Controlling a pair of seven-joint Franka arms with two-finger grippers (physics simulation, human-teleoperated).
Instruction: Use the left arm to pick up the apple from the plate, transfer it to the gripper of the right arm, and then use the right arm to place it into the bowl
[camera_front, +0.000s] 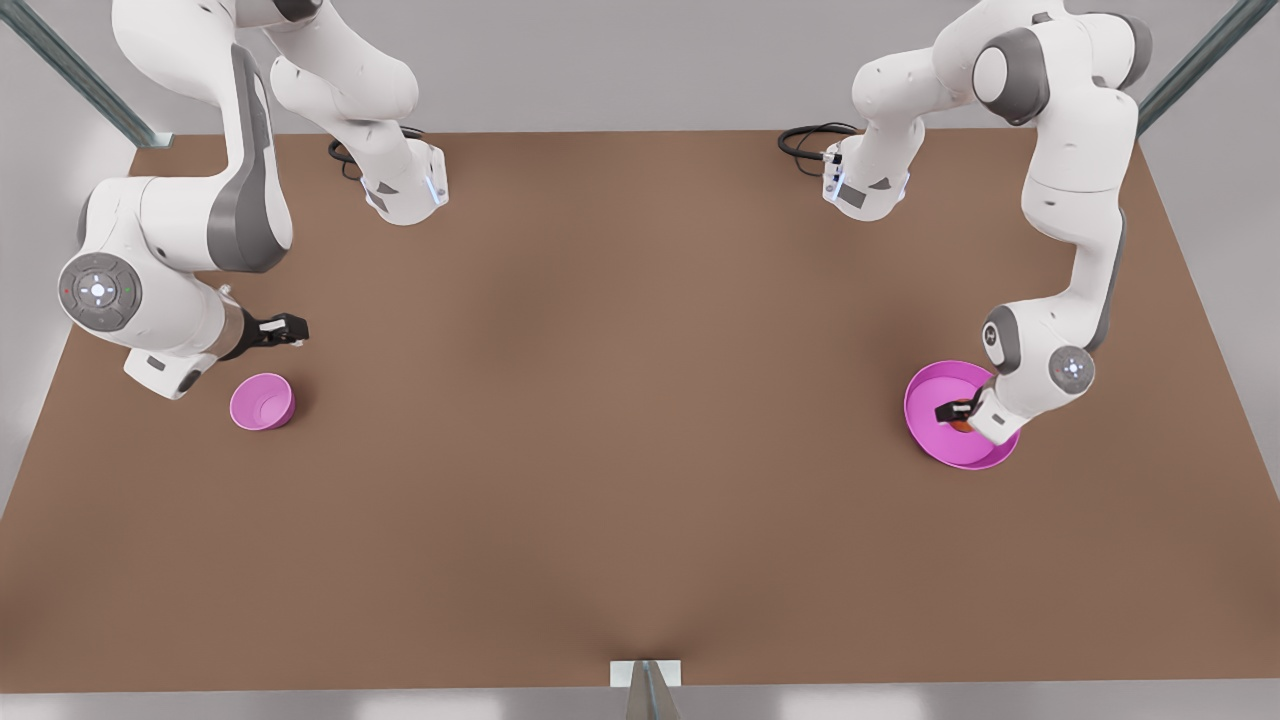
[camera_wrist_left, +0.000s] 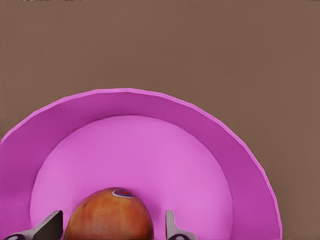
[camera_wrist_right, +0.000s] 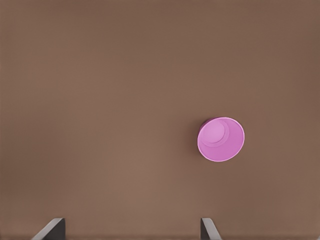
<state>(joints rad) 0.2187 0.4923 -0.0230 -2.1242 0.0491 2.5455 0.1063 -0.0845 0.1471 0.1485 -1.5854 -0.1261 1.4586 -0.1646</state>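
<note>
A red-orange apple (camera_wrist_left: 109, 212) lies in the shallow pink plate (camera_wrist_left: 150, 105) at the front view's right. My left gripper (camera_wrist_left: 112, 216) is down in that plate (camera_front: 930, 395), open, one finger on each side of the apple (camera_front: 963, 417) with a small gap on both sides. In the front view the left gripper (camera_front: 955, 412) is mostly hidden by its own wrist. The small pink bowl (camera_front: 262, 402) stands at the front view's left. My right gripper (camera_front: 290, 328) waits open just behind the bowl, above the table. The right wrist view has the bowl (camera_wrist_right: 220, 139) well below the right gripper (camera_wrist_right: 131, 221).
The brown table (camera_front: 640, 400) spreads wide between plate and bowl. Both arm bases (camera_front: 405, 185) and black cables (camera_front: 810, 140) sit along the far edge. A metal bracket (camera_front: 646, 675) marks the near edge.
</note>
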